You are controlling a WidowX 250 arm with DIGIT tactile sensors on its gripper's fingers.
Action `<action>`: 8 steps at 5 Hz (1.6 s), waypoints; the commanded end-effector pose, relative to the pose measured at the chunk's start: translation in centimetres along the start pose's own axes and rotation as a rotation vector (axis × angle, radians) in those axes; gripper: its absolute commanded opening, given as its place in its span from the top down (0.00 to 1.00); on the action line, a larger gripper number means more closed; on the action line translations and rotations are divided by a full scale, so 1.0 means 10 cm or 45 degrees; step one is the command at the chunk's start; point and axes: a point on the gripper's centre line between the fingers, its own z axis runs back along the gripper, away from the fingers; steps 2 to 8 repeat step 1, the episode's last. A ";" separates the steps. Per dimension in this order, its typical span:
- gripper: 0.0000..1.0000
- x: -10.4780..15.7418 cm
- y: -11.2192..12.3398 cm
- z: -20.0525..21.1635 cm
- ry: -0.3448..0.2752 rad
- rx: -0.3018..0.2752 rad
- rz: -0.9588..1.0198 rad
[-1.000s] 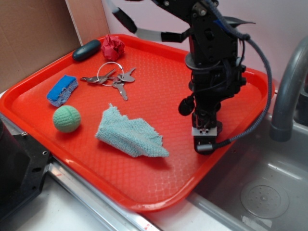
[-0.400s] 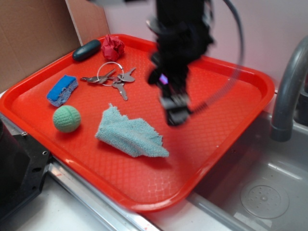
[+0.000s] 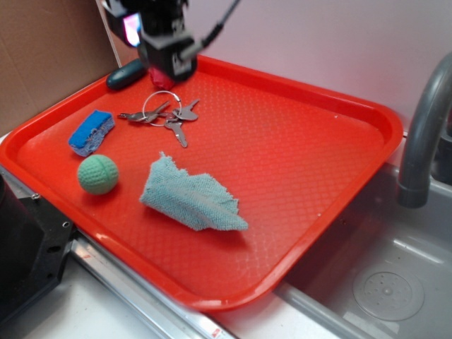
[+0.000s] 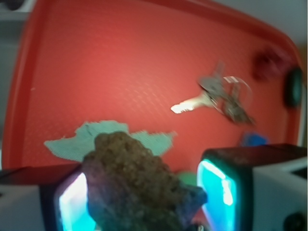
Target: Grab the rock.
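Observation:
In the wrist view the rock [image 4: 134, 178], a lumpy brown stone, sits between the two lit pads of my gripper [image 4: 144, 192], which is shut on it. Its left side lies against the left pad and its pointed right end reaches the right pad. The rock is held up in the air, well above the red tray [image 4: 120, 57]. From the exterior view my gripper [image 3: 171, 65] hangs over the tray's far left corner [image 3: 296, 141]; the rock itself is hidden there by the fingers.
On the tray lie a teal cloth [image 3: 191, 194], a bunch of keys [image 3: 166, 113], a green ball [image 3: 97, 174], a blue sponge [image 3: 92, 131] and a dark oval object [image 3: 126, 74]. A grey faucet [image 3: 424, 134] and a sink [image 3: 381, 275] are on the right.
The arm has swung from the tray's right side across to its far left corner, rising as it went. The things on the tray have not moved.

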 end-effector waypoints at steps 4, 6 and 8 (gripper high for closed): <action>1.00 0.07 0.04 0.35 -0.064 0.026 0.356; 1.00 0.07 0.04 0.35 -0.064 0.026 0.356; 1.00 0.07 0.04 0.35 -0.064 0.026 0.356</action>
